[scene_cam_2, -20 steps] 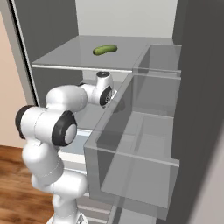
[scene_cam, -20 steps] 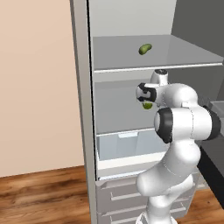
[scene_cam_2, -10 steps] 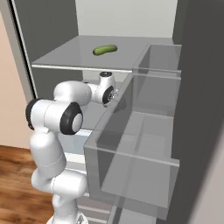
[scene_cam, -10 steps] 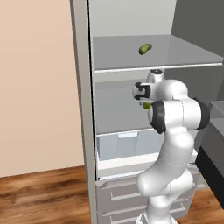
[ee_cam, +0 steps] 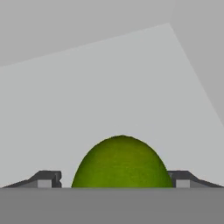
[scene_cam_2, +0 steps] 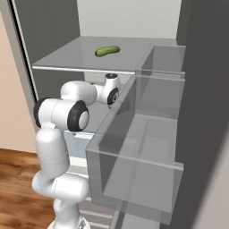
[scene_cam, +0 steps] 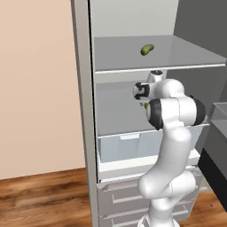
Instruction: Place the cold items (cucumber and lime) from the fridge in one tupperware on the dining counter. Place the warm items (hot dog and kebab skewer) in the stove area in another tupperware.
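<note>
In the hand view the lime (ee_cam: 121,162) sits at bottom center, between the 2 dark fingertips (ee_cam: 45,179) of the jaws (ee_cam: 117,181). The right tip looks just beside its flank, the left a little apart; whether they pinch it I cannot tell. In the left base view the white arm reaches into the fridge (scene_cam: 84,111) at frame center, under the upper shelf (scene_cam: 133,57), with a sliver of lime at the hand. The cucumber (scene_cam: 147,49) lies on that shelf, upper center. In the right base view it lies top center, left of the clear door bins (scene_cam_2: 147,147).
</note>
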